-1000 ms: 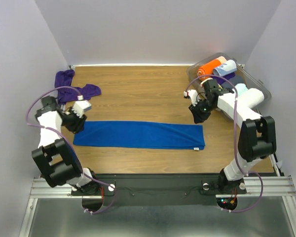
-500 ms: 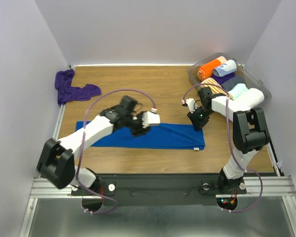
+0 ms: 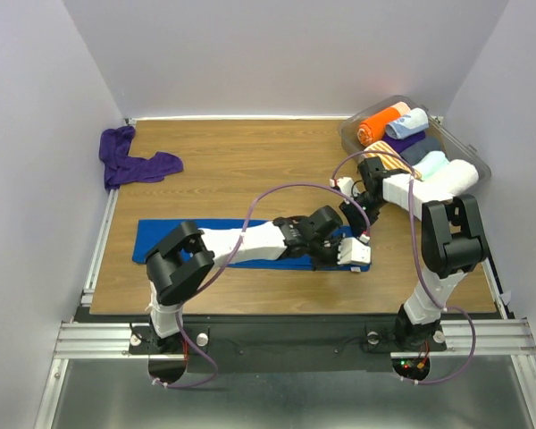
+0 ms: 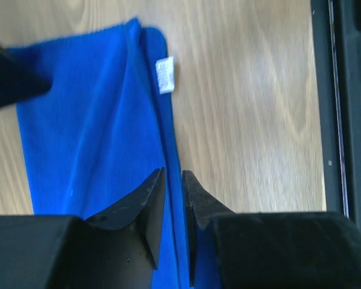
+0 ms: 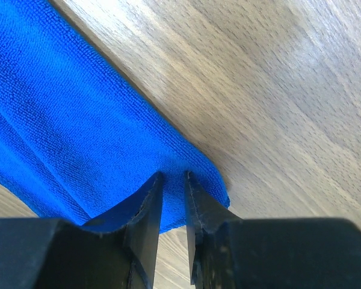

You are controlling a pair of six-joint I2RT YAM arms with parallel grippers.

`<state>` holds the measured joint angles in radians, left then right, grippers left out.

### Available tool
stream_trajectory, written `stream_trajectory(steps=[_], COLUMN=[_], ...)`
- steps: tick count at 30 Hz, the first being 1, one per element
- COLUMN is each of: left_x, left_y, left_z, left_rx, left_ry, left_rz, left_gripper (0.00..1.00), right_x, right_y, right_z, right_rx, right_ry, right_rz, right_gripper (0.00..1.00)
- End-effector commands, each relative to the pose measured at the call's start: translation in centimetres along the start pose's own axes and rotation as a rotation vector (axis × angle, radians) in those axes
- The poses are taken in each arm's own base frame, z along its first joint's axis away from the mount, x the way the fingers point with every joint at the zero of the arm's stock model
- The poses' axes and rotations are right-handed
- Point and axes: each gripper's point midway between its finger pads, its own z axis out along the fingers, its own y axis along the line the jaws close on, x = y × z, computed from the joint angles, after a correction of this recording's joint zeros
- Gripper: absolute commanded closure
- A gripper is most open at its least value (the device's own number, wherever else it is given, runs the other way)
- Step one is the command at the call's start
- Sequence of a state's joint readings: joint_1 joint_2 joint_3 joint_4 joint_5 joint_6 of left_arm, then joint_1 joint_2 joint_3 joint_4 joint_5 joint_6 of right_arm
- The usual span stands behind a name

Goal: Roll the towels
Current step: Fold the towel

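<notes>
Towel (image 3: 152, 239), blue, flat; left claw (image 4: 172, 174) and right claw (image 5: 173, 176) apart near its right end.

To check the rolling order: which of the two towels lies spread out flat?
The royal blue towel, a long strip; the purple towel lies crumpled in the far left corner.

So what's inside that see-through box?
Rolled towels: an orange roll, a pale blue roll, a dark roll, a striped roll and a white roll. The right arm covers part of the box, so more may hide there.
</notes>
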<state>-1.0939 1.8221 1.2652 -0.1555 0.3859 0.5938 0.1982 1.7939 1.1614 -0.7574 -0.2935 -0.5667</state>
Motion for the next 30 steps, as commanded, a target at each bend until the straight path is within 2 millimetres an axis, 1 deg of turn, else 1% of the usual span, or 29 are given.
stream_trajectory(steps=[1, 3, 10, 20, 22, 26, 30], left_x=[-2.1, -1.6, 0.0, 2.0, 2.3, 2.8, 2.9], left_y=[1.0, 1.0, 0.7, 1.1, 1.2, 1.2, 1.5], left_z=[0.9, 1.5, 2.7, 3.5, 3.7, 3.8, 3.6], left_rx=[-0.038, -0.033, -0.022, -0.045, -0.048, -0.041, -0.045], left_ry=[-0.034, -0.024, 0.011, 0.067, 0.073, 0.085, 0.084], left_rz=[0.017, 0.018, 0.023, 0.037, 0.040, 0.039, 0.037], left_gripper=[0.69, 0.68, 0.64, 0.66, 0.68, 0.76, 0.83], right_x=[-0.1, 0.0, -0.1, 0.0, 0.1, 0.3, 0.3], right_y=[-0.6, -0.6, -0.4, -0.4, -0.5, -0.4, -0.5], right_z=[0.8, 0.9, 1.3, 1.2, 1.2, 1.2, 1.2], right_rx=[0.030, 0.026, 0.008, 0.012, 0.014, 0.014, 0.016], right_ry=[0.005, 0.006, 0.009, 0.009, 0.012, 0.015, 0.017], right_rz=[-0.006, -0.005, 0.009, 0.003, 0.003, -0.001, -0.004], right_gripper=[0.73, 0.73, 0.73, 0.73, 0.73, 0.74, 0.74])
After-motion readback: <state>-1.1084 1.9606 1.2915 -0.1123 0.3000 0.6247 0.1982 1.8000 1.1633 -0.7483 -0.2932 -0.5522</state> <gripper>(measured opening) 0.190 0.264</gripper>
